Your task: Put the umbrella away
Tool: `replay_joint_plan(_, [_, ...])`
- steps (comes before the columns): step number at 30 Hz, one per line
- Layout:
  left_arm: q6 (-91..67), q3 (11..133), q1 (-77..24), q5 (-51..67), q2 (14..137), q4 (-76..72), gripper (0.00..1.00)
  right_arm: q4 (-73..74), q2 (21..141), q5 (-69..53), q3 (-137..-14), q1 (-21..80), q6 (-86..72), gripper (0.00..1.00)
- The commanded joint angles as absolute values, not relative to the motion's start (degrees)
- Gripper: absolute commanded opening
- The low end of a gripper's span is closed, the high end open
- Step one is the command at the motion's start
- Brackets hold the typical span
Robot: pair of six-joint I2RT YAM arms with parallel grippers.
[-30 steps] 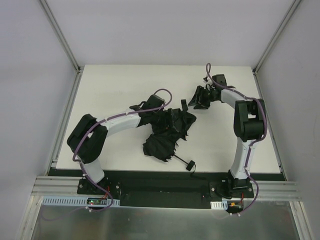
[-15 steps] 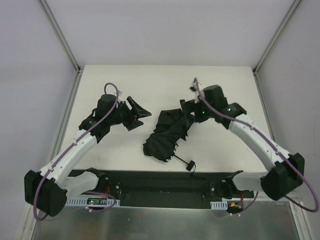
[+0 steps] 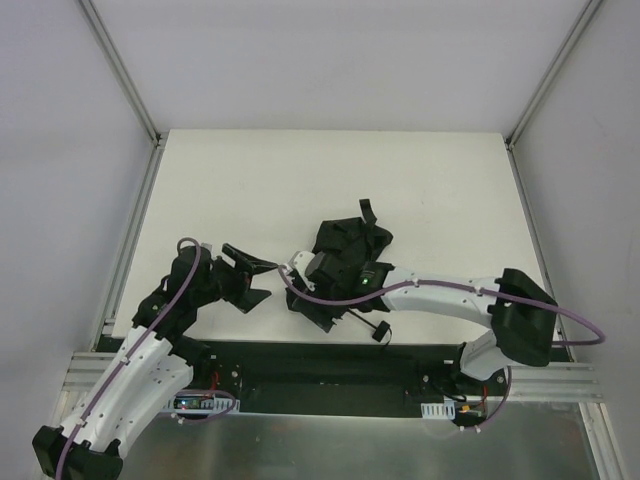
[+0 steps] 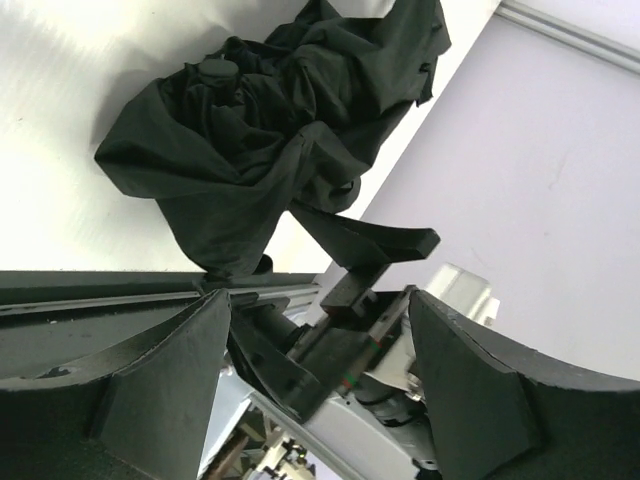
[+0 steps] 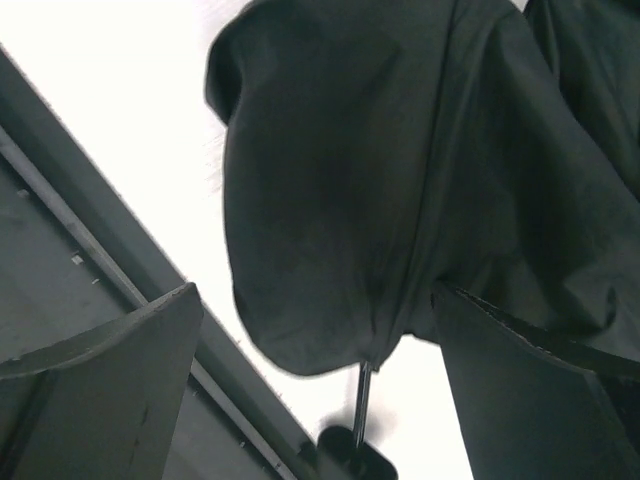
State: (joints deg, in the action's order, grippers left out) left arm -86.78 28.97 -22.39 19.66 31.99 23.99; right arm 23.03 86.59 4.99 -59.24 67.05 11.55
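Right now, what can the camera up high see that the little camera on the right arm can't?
Only the high camera shows the left gripper, open and holding nothing beside the umbrella, and the whole white table. Only the right wrist camera shows the right gripper clearly, its fingers spread wide on either side of the fabric bundle's end, not squeezing it. Both show the crumpled black umbrella, its thin shaft and its small handle.

Umbrella (image 3: 343, 262) fabric: no brand, label or print readable.
Left arm (image 3: 140, 365) casing: no lettering readable.
Right arm (image 3: 440, 297) casing: no lettering readable.
Tabletop (image 3: 250, 190): no marks, numbers or signs readable.
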Motion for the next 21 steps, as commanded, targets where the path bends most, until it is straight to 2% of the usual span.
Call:
replay_joint_plan(1, [-92.5,29.3,-21.8,17.7,31.6,30.0,0.70,18.6,90.6,14.3,-61.9,68.8,13.7,1.00])
replay_joint_plan(6, [-93.2,30.7,-21.8,17.4,33.2,33.3,0.70,16.6,95.6,17.7,-62.9,69.4,16.2,0.99])
replay_joint_plan(14, [-94.3,32.1,-21.8,17.0,35.6,34.9,0.74,15.0,104.3,27.0,-64.0,69.5,18.5,0.97])
replay_joint_plan(16, [-94.6,32.1,-21.9,16.9,36.0,35.2,0.74,14.8,106.5,28.0,-63.8,69.3,18.8,0.91])
replay_joint_plan(18, [-94.8,32.3,-21.8,16.4,36.1,35.4,0.73,14.9,108.4,28.0,-64.0,69.0,19.4,0.79])
replay_joint_plan(21, [-94.1,32.9,-21.8,14.1,36.0,36.1,0.72,16.3,111.1,26.0,-64.0,68.0,18.9,0.53])
